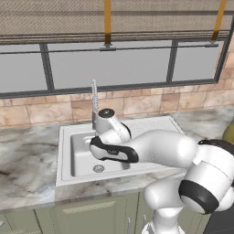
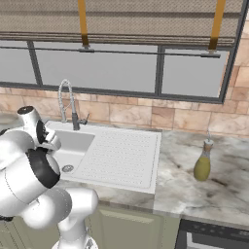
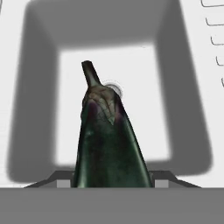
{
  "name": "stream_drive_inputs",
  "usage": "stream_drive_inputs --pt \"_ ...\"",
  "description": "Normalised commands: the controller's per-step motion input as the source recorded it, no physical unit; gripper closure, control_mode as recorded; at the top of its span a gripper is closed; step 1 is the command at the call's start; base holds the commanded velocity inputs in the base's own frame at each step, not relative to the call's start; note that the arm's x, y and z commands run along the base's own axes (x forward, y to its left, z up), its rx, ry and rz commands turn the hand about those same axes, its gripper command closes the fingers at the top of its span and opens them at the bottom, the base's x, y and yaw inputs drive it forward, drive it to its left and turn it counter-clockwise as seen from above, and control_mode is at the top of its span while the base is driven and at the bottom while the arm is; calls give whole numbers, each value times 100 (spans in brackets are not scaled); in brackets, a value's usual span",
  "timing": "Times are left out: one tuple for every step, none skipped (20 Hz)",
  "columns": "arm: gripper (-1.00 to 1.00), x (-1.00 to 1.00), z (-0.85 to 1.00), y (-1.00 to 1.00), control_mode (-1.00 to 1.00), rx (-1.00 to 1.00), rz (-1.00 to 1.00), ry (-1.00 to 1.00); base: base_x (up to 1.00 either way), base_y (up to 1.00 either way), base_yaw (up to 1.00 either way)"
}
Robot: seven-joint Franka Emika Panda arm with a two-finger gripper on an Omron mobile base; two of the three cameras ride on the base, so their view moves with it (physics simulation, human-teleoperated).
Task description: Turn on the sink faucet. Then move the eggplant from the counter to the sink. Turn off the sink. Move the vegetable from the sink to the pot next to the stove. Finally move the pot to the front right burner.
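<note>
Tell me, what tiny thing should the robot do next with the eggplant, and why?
Probably lower it a little and then let go. In the hand view the gripper holds the eggplant right over the sink basin, stem pointing down toward the drain, so it looks ready to be set inside.

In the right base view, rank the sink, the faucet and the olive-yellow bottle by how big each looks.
1. The sink, by far the widest.
2. The sink faucet.
3. The olive-yellow bottle, shorter than the faucet but thicker; it stands nearer the camera, so the order of these two is unsure.
</note>
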Motion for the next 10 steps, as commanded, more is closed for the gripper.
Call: stream_drive_inputs --pt "100 -10 44 -4 -100 0 0 3 0 0 0" --pt "100 0 11 -2 -100 0 0 5 0 0 0" --pt "100 0 0 0 -100 0 0 1 0 0 0" --pt "100 0 0 0 -100 0 0 0 0 0 0" --pt "100 0 0 3 -100 0 0 1 0 0 0" --pt "100 0 0 0 -100 0 0 0 0 0 0" --pt "100 0 0 0 -100 0 0 0 0 0 0" --pt "100 0 0 0 -100 0 0 0 0 0 0" --pt "100 0 0 0 -100 0 0 -2 0 0 0" --pt "100 -3 0 0 -100 0 0 -1 0 0 0"
